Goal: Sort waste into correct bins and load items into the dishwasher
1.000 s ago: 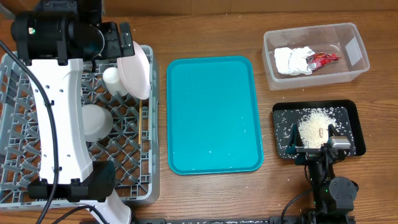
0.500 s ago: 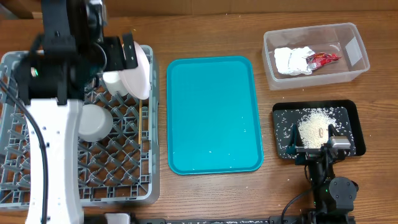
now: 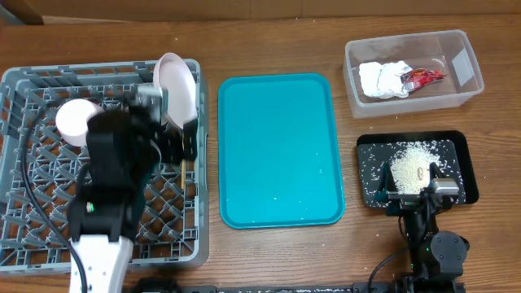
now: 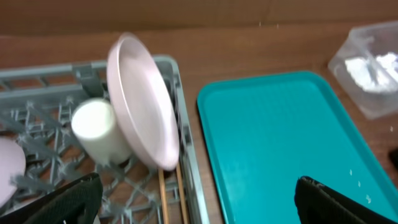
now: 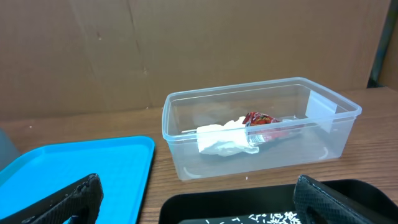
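Observation:
The grey rack (image 3: pixel 32 81) at the left holds a pinkish saucer (image 4: pixel 140 102) on edge against its right wall, a white cup (image 4: pixel 96 127) beside it, and wooden chopsticks (image 4: pixel 163 196) on the lattice. My left gripper (image 3: pixel 167 137) hangs open and empty above the rack's right side, near the saucer (image 3: pixel 175 88). The clear tub (image 3: pixel 407 39) holds a crumpled napkin (image 3: pixel 378 80) and a red wrapper (image 3: pixel 422 77). Rice (image 3: pixel 411 163) lies heaped in the black tray (image 3: pixel 460 155). My right gripper (image 3: pixel 413 194) stands open and empty over that tray's near edge.
A teal tray (image 3: pixel 277 146) with a few stray crumbs lies between the rack and the bins. Brown cardboard stands behind the table in the right wrist view. The tub (image 5: pixel 261 88) sits just past the black tray (image 5: pixel 249 199).
My left arm has drawn back from the rack's far end toward the front. The saucer stays leaning in the rack. The right arm has not moved.

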Action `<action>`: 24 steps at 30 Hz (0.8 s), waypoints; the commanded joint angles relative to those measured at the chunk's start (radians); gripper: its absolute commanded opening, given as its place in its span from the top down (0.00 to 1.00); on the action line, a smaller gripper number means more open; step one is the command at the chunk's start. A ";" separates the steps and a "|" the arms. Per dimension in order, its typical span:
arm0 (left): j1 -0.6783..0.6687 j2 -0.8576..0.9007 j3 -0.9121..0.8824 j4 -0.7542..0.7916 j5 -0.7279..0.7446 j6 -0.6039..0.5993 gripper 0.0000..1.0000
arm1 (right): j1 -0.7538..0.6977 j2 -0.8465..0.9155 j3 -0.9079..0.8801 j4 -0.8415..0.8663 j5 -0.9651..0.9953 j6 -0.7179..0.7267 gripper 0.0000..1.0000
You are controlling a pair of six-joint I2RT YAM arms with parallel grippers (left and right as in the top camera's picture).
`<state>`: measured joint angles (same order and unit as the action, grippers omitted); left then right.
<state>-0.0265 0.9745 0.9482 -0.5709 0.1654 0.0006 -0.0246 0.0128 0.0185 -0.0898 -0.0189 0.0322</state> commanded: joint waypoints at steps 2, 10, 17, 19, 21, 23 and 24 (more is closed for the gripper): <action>0.000 -0.142 -0.163 0.024 -0.014 0.023 0.00 | -0.003 -0.010 -0.010 0.005 0.003 -0.002 0.00; 0.000 -0.315 -0.405 0.212 -0.069 0.052 0.00 | -0.003 -0.010 -0.010 0.005 0.003 -0.002 0.00; 0.000 -0.484 -0.665 0.451 -0.068 0.074 0.00 | -0.003 -0.010 -0.010 0.005 0.003 -0.002 0.00; 0.000 -0.538 -0.725 0.502 -0.068 0.074 0.00 | -0.003 -0.010 -0.010 0.005 0.002 -0.002 0.00; 0.000 -0.587 -0.776 0.551 -0.068 0.074 0.00 | -0.003 -0.010 -0.010 0.005 0.002 -0.002 0.00; 0.000 -0.629 -0.821 0.606 -0.072 0.075 0.00 | -0.003 -0.010 -0.010 0.005 0.002 -0.002 0.00; 0.000 -0.647 -0.843 0.637 -0.073 0.076 0.00 | -0.003 -0.010 -0.010 0.005 0.003 -0.002 0.00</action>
<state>-0.0265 0.3843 0.1619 0.0093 0.1078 0.0586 -0.0246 0.0128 0.0185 -0.0898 -0.0181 0.0326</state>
